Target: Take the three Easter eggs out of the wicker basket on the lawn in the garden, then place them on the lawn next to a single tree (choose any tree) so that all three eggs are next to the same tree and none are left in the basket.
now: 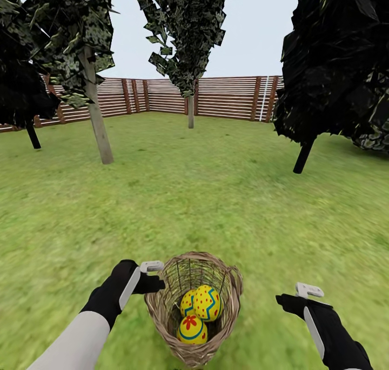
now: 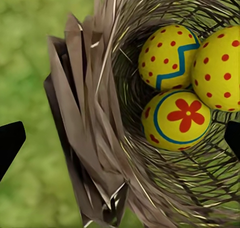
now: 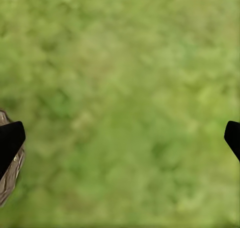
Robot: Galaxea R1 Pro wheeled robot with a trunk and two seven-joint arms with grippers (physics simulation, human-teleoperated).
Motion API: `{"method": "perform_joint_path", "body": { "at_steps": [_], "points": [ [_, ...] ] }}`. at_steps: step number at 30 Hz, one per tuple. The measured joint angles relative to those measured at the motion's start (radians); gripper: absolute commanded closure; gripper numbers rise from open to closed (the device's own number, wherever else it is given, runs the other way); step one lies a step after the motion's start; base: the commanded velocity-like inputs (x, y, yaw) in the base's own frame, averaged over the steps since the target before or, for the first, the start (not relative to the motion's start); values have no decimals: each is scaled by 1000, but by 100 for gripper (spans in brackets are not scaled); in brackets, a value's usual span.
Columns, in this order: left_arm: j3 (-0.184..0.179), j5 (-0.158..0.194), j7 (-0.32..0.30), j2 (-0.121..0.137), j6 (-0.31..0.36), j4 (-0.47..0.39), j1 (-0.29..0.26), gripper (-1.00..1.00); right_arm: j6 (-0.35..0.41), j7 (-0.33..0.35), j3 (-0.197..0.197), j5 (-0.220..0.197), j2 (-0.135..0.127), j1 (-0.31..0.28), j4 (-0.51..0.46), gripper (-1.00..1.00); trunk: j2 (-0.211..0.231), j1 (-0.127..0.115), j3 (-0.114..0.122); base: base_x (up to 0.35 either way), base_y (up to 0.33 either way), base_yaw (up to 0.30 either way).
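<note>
The wicker basket (image 1: 162, 310) stands on the lawn (image 1: 216, 207) just in front of me. Inside lie three yellow Easter eggs: the flower egg (image 1: 192, 328), a red-dotted egg (image 1: 207, 302) and a zigzag egg (image 1: 187, 302) half hidden behind them. My left gripper (image 1: 154, 275) hovers open at the basket's left rim. In the left wrist view its open gripper (image 2: 120, 140) straddles the rim (image 2: 90, 138), with the flower egg (image 2: 177, 120), zigzag egg (image 2: 167, 55) and dotted egg (image 2: 220, 68) below. My right gripper (image 1: 296, 296) hangs open over grass to the basket's right, holding nothing.
A tree with a thick pale trunk (image 1: 98, 121) stands at the far left. A slimmer-trunked tree (image 1: 190, 113) grows by the slat fence (image 1: 227, 97). Black-trunked dark trees (image 1: 303, 156) (image 1: 32, 134) flank the yard. In the right wrist view the basket's edge (image 3: 7, 180) shows beside grass (image 3: 125, 108).
</note>
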Motion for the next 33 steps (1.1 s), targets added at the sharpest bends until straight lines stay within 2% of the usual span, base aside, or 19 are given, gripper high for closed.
{"method": "perform_joint_path", "body": {
  "at_steps": [23, 27, 30, 32, 33],
  "points": [
    [1, -1, -2, 0, -2, 2, 0, -100, 0, 0, 0, -1, 0, 0, 0, -100, -161, 88, -72, 0, 0, 0],
    [1, 4, -6, 0, -2, 0, 0, -100, 0, 0, 0, -1, 0, 0, 0, -100, -161, 88, -72, 0, 0, 0],
    [2, -14, -7, 1, -1, 5, -1, -100, 0, -1, 0, -1, 0, 0, 0, -100, -161, 88, -72, 0, 0, 0],
    [1, -13, -7, 1, -2, 5, -1, -100, 0, -1, 0, -1, 0, 0, 0, -100, -161, 88, -72, 0, 0, 0],
    [0, -12, -7, 0, -2, 4, -1, 100, 0, -1, 0, -1, 0, 0, 0, -100, -161, 88, -72, 0, 0, 0]
  ]
}}
